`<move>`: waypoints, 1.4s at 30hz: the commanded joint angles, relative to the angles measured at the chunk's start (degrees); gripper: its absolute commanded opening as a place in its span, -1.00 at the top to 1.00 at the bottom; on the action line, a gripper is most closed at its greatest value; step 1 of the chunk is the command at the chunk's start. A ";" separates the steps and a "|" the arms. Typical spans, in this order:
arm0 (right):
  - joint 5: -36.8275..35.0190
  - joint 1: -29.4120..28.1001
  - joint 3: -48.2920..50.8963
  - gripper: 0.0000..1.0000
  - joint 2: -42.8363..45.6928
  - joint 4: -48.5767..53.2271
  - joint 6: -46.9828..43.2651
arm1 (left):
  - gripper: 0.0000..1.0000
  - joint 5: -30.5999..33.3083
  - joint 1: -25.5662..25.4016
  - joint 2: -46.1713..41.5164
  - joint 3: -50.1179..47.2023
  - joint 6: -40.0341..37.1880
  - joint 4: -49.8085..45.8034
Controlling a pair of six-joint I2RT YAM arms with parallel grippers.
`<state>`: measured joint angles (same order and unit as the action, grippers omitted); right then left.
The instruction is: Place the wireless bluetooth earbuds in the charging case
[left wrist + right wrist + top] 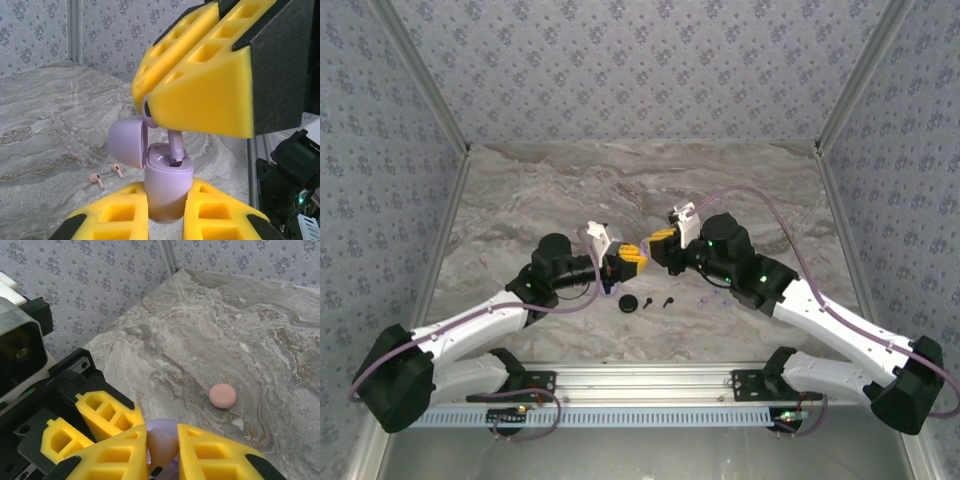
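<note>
Earbud (pixel 174 144) is tiny, light, slick; I'd pinch its head, as my right pincer (pixel 162 446), closed on it, does; left pincer (pixel 166 212) clamps the charging case (pixel 169 177).

Left arm (pixel 470 325) and right arm (pixel 840 322) in white shells with black joints, lilac cables (pixel 790 232) along each, small green lights (pixel 761 277), left tool (pixel 638 252) and right tool (pixel 653 243) with yellow hollow-celled fingers (pixel 200 95), black mounts.
</note>
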<state>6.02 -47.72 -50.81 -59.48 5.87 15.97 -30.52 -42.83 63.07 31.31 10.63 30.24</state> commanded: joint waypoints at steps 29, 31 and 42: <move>2.94 -1.32 0.73 0.50 -0.99 -0.04 -3.22 | 0.94 0.82 -0.33 -1.11 1.91 2.04 4.06; 3.44 -1.15 0.06 0.46 -1.08 0.35 -3.26 | 0.95 0.77 -0.30 -1.02 2.00 2.02 4.13; 6.47 1.87 -6.97 -0.07 -0.05 3.67 0.32 | 0.94 1.22 -0.32 -0.97 1.08 2.93 7.37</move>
<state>10.74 -46.83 -54.57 -60.34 7.11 14.79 -29.67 -42.87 63.05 31.31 12.56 32.86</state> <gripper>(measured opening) 0.532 0.146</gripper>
